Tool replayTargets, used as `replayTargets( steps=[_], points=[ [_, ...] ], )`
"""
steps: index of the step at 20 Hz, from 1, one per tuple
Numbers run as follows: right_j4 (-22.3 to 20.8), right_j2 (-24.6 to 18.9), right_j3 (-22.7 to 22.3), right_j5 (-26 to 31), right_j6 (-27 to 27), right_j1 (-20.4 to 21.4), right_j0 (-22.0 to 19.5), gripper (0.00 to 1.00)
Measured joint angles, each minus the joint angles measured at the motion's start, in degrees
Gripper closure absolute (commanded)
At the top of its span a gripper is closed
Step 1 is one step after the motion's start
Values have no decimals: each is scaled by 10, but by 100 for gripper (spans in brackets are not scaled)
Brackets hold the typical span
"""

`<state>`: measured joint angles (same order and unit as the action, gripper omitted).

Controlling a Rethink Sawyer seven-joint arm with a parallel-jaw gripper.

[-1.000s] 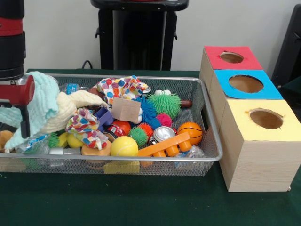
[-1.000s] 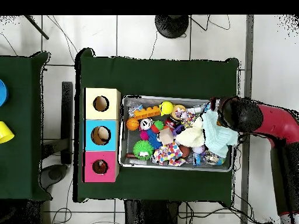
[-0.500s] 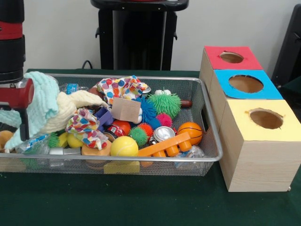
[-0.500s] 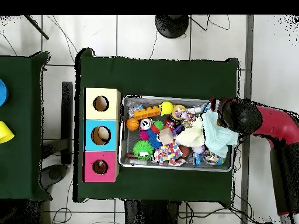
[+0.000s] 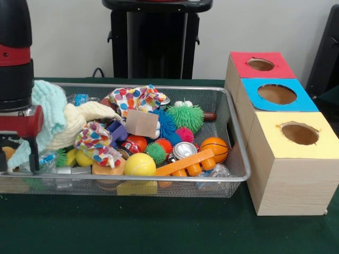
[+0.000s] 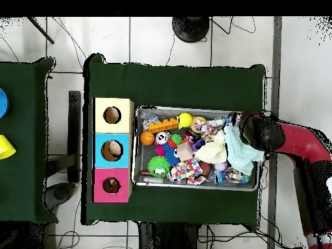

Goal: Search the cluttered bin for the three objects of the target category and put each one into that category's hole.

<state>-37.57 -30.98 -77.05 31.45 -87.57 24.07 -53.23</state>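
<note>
At the bin's (image 5: 239, 138) end, end effector (image 5: 18, 153) among cloths, grip unreadable in both views.

The wire bin (image 5: 239, 138) is heaped past its rim, toys touching, leaving some bare mesh at the end near the boxes; the arm (image 5: 16, 79) and mint cloth (image 5: 48, 106) block its end farthest from the 3 boxes (image 5: 286, 159); green table (image 5: 159, 227) beside it lies open.

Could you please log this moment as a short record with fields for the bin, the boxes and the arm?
bin: wide silver wire-mesh basket, crowded with toys and cloths
boxes: three pale wooden boxes beside the basket, tops red, blue, yellow, each with a round hole
arm: red and black arm over the basket's end farthest from the boxes, at a mint-green cloth
end effector: state cannot be told
plush animals: none clearly visible
</note>
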Motion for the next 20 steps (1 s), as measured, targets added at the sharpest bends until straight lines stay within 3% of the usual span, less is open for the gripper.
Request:
replayTargets(
  steps=[20],
  points=[
    [-3,-17,-45,-23,0,23,-44,0]
  ],
)
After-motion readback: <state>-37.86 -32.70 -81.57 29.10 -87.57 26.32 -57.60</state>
